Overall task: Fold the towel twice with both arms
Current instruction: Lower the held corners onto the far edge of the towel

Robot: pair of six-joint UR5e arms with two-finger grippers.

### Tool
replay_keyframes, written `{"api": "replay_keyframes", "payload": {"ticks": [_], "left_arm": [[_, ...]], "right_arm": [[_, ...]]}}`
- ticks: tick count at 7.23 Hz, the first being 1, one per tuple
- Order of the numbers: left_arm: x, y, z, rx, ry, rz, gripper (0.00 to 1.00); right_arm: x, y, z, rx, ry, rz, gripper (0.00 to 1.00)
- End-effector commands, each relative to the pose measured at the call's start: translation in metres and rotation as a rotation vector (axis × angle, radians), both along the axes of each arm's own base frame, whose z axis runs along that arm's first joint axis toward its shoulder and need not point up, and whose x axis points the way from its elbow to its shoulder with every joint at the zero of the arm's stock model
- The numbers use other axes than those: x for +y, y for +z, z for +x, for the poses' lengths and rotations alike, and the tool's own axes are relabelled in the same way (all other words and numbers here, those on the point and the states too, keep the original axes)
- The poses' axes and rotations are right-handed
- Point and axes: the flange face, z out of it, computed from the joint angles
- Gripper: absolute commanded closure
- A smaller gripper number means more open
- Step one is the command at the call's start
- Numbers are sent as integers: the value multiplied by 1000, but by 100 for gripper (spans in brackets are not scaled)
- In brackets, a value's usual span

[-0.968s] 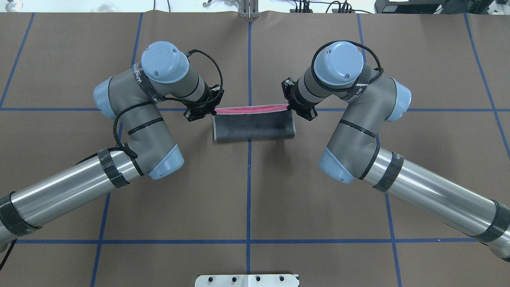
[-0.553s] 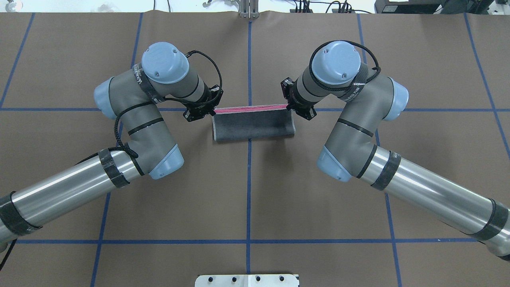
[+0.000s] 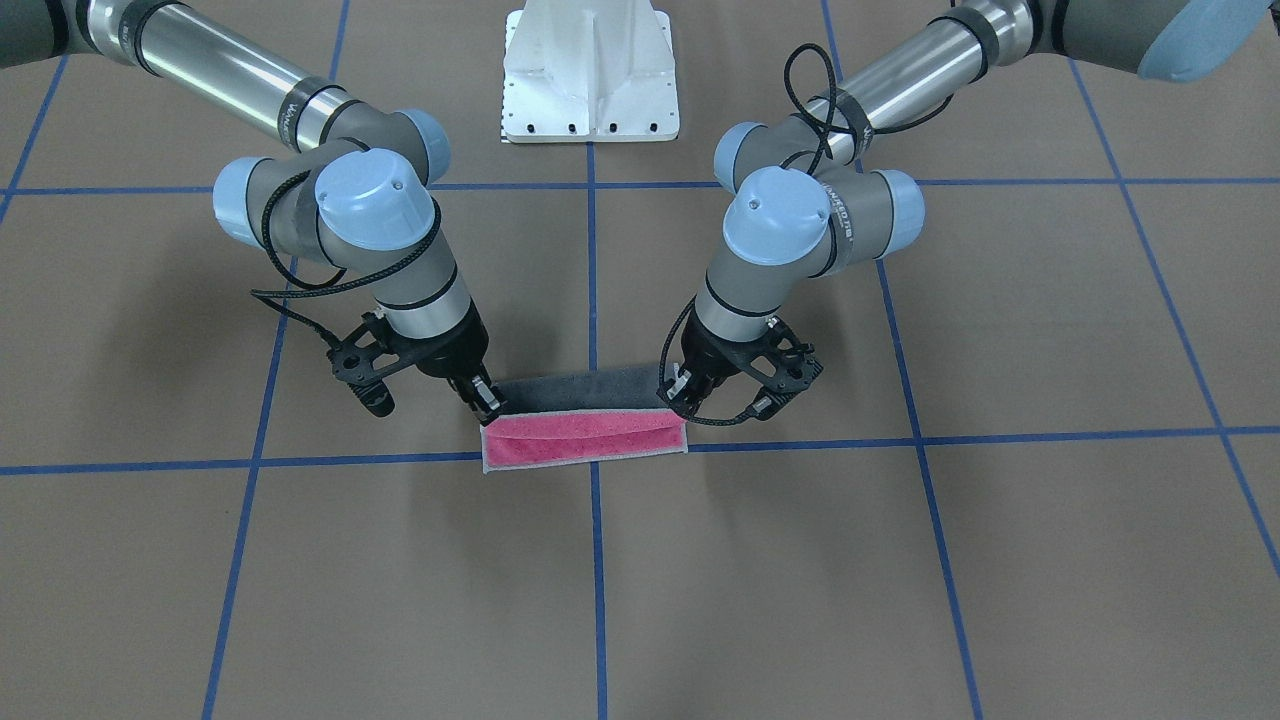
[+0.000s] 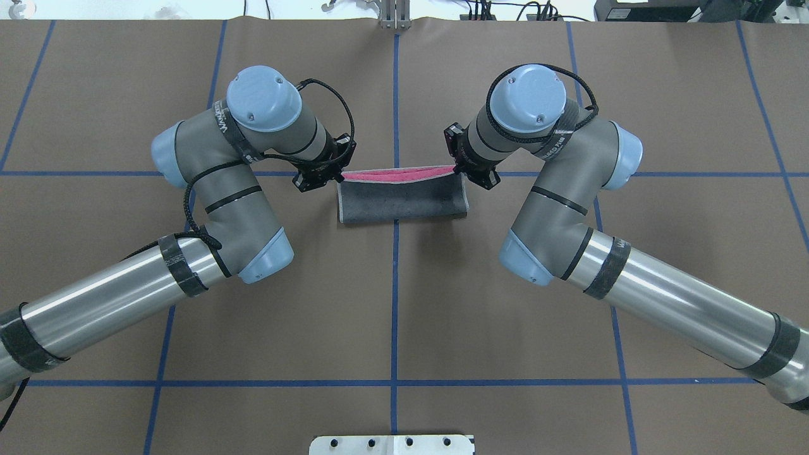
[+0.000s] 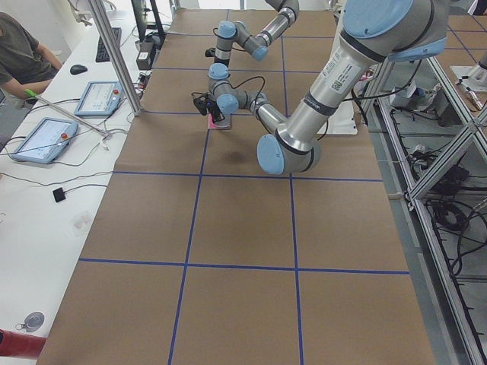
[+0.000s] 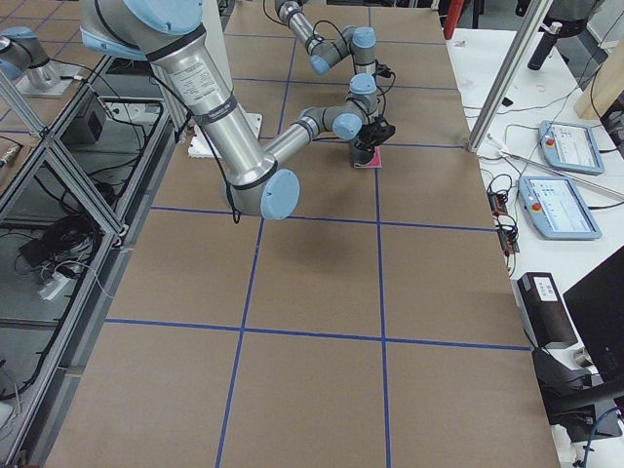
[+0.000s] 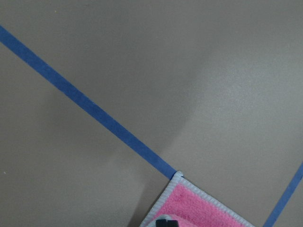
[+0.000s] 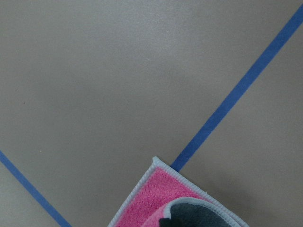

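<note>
First fold nearly closed: towel (image 4: 402,202) grey-up, pink strip at 12 o'clock. Left gripper (image 4: 335,174) at 10, right gripper (image 4: 458,169) at 2, both pinching its corners. Second fold pending.

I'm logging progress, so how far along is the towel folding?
Done: the towel is nearly doubled over, grey face up, a pink strip showing at its far edge. In hand: the left gripper and right gripper pinch the folded-over corners there. Left: release, then the second fold.
</note>
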Motion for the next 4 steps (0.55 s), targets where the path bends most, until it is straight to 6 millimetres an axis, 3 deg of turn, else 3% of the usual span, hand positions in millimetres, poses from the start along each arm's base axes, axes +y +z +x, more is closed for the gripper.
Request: {"api": "replay_keyframes", "payload": {"ticks": [1,2,3,4], "left_arm": [[-5,7,6,2,0,2,100],[-6,6,6,2,-2,2,86],[-6,6,6,2,-1,3,20],[-6,4,5,5,0,4,0]], "right_arm": [[-4,5,-4,-23,4,20,63],[-7,3,-4,-28,8,23,43],[-7,3,-3,-28,9,23,1],[-8,4,-3,-28,11,21,0]]}}
